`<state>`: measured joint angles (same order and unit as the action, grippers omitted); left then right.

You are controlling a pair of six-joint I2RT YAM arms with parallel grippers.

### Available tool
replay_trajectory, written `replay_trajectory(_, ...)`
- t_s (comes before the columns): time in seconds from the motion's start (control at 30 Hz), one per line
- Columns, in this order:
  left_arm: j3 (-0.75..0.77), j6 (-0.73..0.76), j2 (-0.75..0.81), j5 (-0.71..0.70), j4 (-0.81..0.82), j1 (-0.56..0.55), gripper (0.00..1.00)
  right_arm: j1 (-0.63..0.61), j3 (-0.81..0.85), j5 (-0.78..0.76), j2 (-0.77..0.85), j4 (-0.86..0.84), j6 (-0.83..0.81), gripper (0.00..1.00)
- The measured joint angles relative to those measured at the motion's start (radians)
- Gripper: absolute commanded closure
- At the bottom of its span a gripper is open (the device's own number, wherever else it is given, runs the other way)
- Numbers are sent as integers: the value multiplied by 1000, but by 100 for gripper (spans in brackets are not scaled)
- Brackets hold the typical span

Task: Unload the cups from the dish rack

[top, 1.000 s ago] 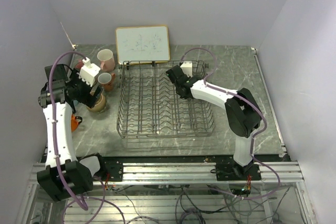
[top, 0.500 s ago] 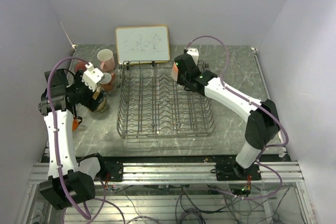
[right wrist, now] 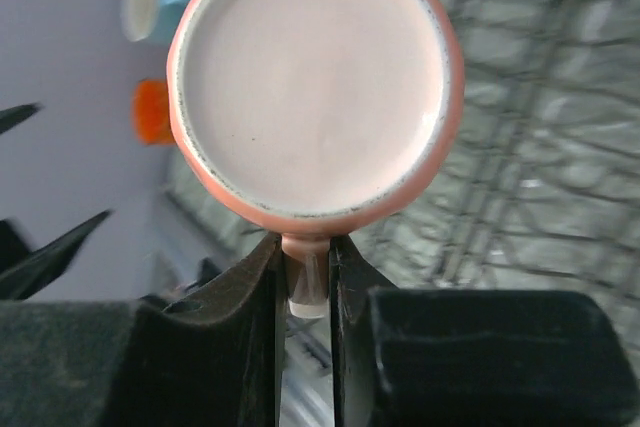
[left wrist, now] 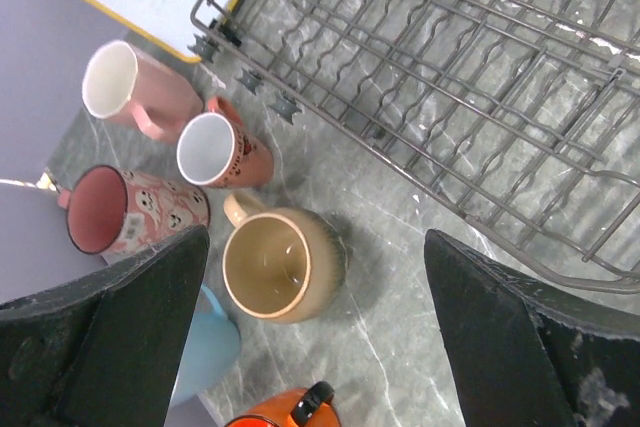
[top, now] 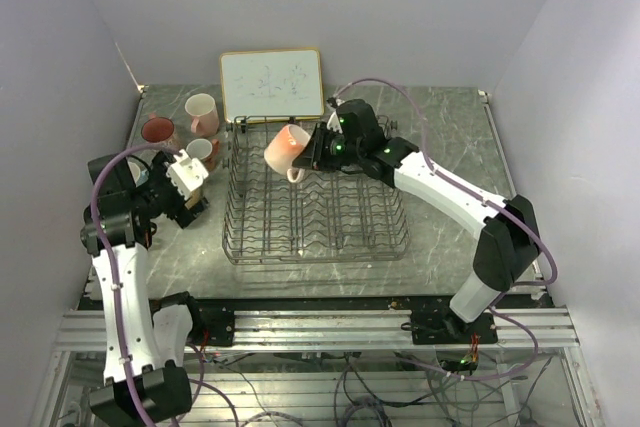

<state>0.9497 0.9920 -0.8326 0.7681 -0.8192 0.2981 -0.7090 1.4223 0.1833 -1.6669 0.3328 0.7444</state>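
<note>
My right gripper (top: 316, 150) is shut on the handle of a salmon mug (top: 286, 150) and holds it in the air over the far left part of the dish rack (top: 320, 232). The right wrist view shows the mug's underside (right wrist: 315, 87), with the handle pinched between my fingers (right wrist: 262, 287). My left gripper (left wrist: 320, 347) is wide open and empty above the table left of the rack. Below it stand a tan mug (left wrist: 280, 265), a small salmon mug (left wrist: 218, 150), a pink mug (left wrist: 130, 90), a patterned pink mug (left wrist: 115, 212), a light blue mug (left wrist: 205, 352) and an orange mug (left wrist: 270, 414).
A wood-framed whiteboard (top: 271, 84) leans on the back wall behind the rack. The rack (left wrist: 450, 97) holds no mugs that I can see. The purple side wall is close on the left of the mug group.
My right arm has lifted the salmon mug out of the rack's far right and carried it left. My left gripper has moved a little toward the rack.
</note>
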Motion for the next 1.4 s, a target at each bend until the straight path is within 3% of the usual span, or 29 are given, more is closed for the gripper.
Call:
replay_trajectory(0.3,-72,40,108,90,82,0,0,-11,-145,350,18,-342,311,100)
replay_trajectory(0.5,-74,35,106,150,139,0,2,-39,-154,451,18,-501,452,100)
replay_trajectory(0.9,-74,-189,68,229,341,-14,13,-98,-154,521,1,-648,583,100)
replay_trajectory(1.2,-56,-226,65,237,350,-32,18,-121,-154,529,-24,-694,633,100)
replay_trajectory(1.4,-53,-270,59,245,366,-34,28,-159,-157,544,-65,-808,723,100)
